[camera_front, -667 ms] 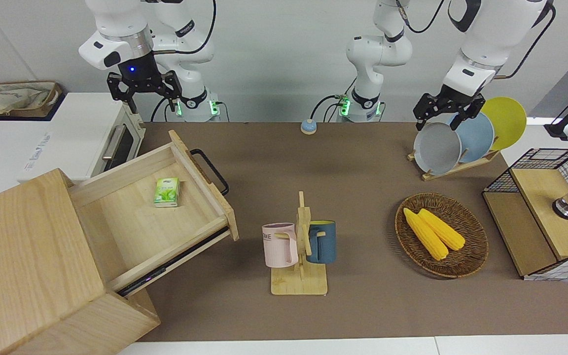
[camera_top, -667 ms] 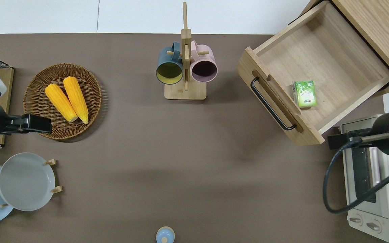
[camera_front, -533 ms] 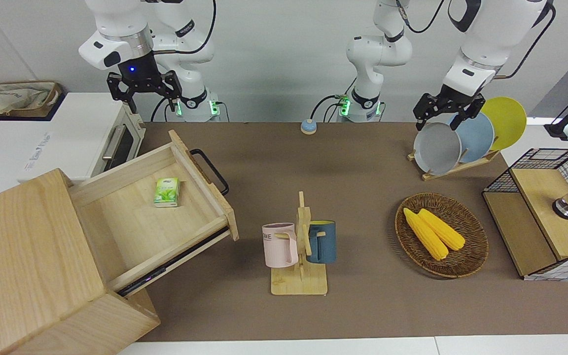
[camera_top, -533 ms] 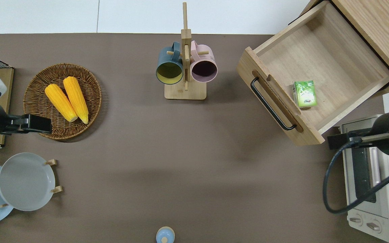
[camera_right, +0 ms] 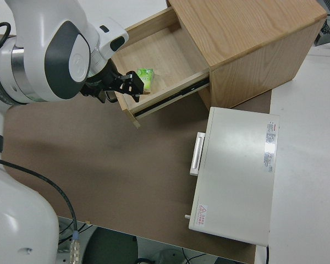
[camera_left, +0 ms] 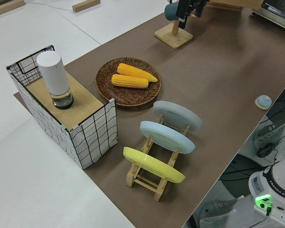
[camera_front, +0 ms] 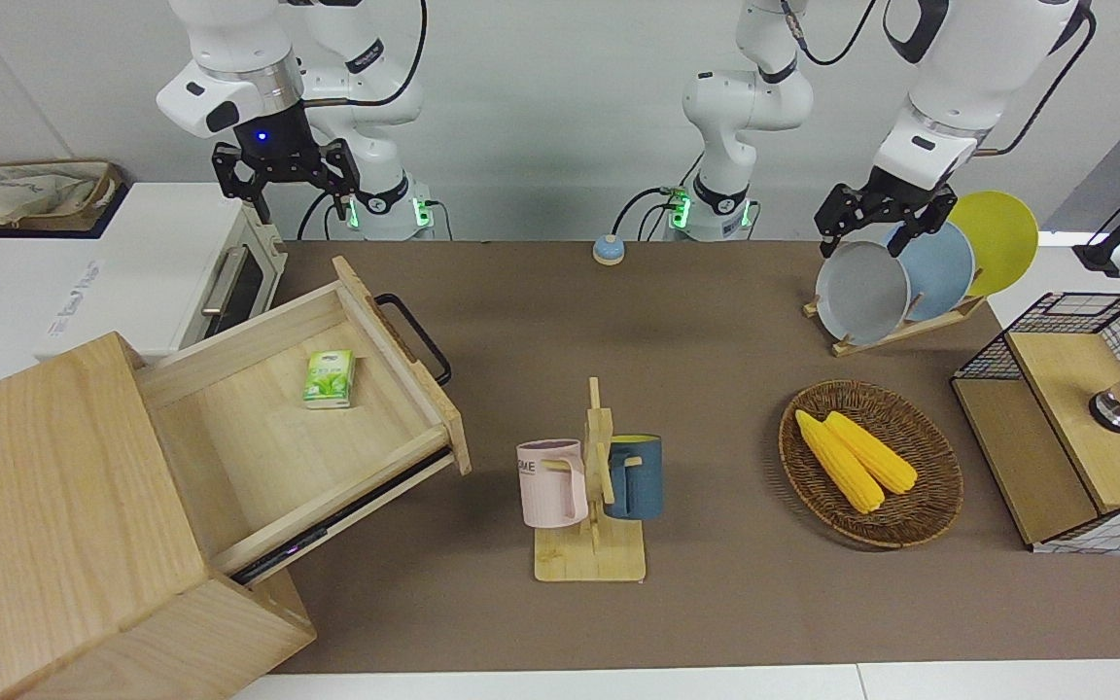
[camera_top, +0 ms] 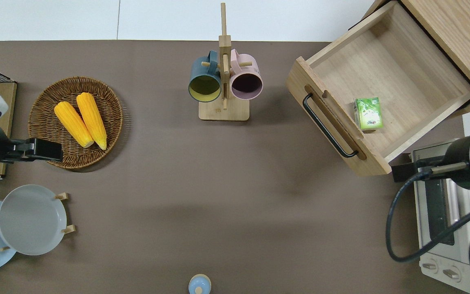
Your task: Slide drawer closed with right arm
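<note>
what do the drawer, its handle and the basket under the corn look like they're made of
Drawer: pale wood, unpainted, visible grain. Handle: probably metal, a thin black matte bar. Basket: brown woven wicker or rattan, its coiled weave showing around the corn.

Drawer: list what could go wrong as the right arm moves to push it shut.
1. The right claw is up in the air by the drawer's front edge; on its way down it could clip the oven or the drawer's corner.
2. The drawer sits at an angle to the table edge, so a push off its line may jam it or shift the box.
3. The handle sticks out; the claw might snag on it.
</note>
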Available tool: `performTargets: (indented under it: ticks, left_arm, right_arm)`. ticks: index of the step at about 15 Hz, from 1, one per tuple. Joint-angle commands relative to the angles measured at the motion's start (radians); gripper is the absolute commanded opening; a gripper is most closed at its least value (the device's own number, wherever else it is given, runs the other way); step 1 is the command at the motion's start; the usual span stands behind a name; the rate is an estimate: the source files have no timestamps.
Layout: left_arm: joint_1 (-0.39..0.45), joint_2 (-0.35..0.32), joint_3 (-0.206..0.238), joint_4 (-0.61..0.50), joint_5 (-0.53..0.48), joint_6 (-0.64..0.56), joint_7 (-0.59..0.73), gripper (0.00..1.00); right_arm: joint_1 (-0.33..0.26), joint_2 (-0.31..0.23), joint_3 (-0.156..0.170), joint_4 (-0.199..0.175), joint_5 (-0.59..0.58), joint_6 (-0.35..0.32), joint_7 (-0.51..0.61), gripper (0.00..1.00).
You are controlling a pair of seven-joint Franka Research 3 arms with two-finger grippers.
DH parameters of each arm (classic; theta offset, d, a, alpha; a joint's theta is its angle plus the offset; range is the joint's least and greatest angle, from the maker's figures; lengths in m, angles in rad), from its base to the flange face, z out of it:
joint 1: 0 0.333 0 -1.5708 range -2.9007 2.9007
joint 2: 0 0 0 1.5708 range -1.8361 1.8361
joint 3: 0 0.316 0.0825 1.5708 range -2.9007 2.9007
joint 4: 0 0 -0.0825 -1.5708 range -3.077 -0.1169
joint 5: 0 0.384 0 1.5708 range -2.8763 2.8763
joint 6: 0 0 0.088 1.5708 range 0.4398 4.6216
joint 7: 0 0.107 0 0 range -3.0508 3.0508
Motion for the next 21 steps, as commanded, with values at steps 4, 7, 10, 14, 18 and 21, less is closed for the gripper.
performTargets:
  ticks: [4,7,10,14,18,21]
  left_arm:
    - [-0.002,-0.008,0.003,0.002,0.013,-0.013,0.001,1.0]
    - [-0.002,-0.008,0.003,0.002,0.013,-0.013,0.001,1.0]
    - [-0.002,-0.008,0.003,0.002,0.013,-0.014,0.001,1.0]
    - [-0.002,-0.008,0.003,0.002,0.013,-0.014,0.001,1.0]
    - [-0.002,-0.008,0.003,0.002,0.013,-0.013,0.001,1.0]
    - [-0.002,-0.008,0.003,0.002,0.013,-0.014,0.001,1.0]
  right_arm:
    - [0.008,0.009,-0.004,0.015,-0.012,0.0,-0.016,0.99]
    - [0.008,0.009,0.002,0.015,-0.013,0.003,0.002,0.99]
    - [0.009,0.009,0.015,0.018,-0.016,0.007,0.037,0.99]
    - [0.018,0.01,0.035,0.025,-0.023,0.007,0.053,0.99]
    - [0.023,0.015,0.068,0.025,-0.032,0.009,0.118,0.99]
    - [0.031,0.025,0.136,0.024,-0.084,0.012,0.226,0.99]
